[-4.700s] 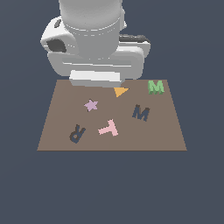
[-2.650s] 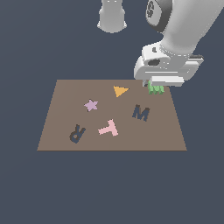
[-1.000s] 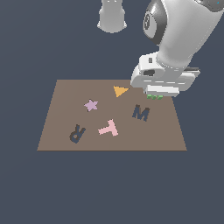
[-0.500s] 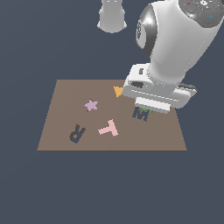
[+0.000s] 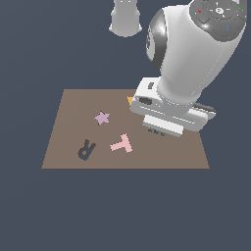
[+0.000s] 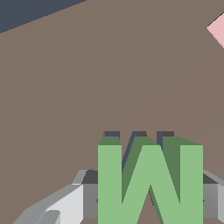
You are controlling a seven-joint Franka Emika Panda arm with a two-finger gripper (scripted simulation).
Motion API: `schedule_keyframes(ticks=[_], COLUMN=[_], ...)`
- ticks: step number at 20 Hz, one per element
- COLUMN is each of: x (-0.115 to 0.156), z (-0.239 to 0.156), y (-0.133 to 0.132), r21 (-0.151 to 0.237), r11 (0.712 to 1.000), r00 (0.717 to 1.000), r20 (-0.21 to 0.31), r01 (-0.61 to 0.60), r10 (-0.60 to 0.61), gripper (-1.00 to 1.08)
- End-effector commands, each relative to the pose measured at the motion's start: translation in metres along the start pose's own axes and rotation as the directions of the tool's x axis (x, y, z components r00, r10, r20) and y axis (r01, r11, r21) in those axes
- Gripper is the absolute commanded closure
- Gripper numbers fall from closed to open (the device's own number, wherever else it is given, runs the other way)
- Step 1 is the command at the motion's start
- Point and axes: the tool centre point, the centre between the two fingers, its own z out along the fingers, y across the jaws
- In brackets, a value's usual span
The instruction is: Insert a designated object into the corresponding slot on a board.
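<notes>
Brown board (image 5: 68, 132) on dark floor (image 5: 29, 211)

White Panda arm, smooth and bulbous

The arm (image 5: 196, 54) has glossy white rounded shells with grey shading; its uppermost joint carries a dark grey cap dotted with small red, green and pale marks. A dark round recess shows on one side of the shell. Below it sits a boxy white hand (image 5: 166, 110), while the wrist view shows light grey angular fingers (image 6: 65, 203) with darker grey inner faces.
</notes>
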Motion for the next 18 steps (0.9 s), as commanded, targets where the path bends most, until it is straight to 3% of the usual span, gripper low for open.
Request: schedule_keyframes(ticks=[1,8,9,18], x=[0.0001,0.0010,0.0010,0.0010], z=[0.0000,0.0098,0.0098,0.0098], y=[0.0000,0.0005,0.0005,0.0005], r21=[0.000,-0.001,-0.001,-0.001], r11=[1.000,1.000,1.000,1.000], r00=[1.000,1.000,1.000,1.000], r20=[0.000,0.000,0.000,0.000], r01=[0.000,-0.002,-0.002,-0.002], r10=[0.000,0.002,0.002,0.002], gripper=[1.08,1.08,-0.92,-0.92])
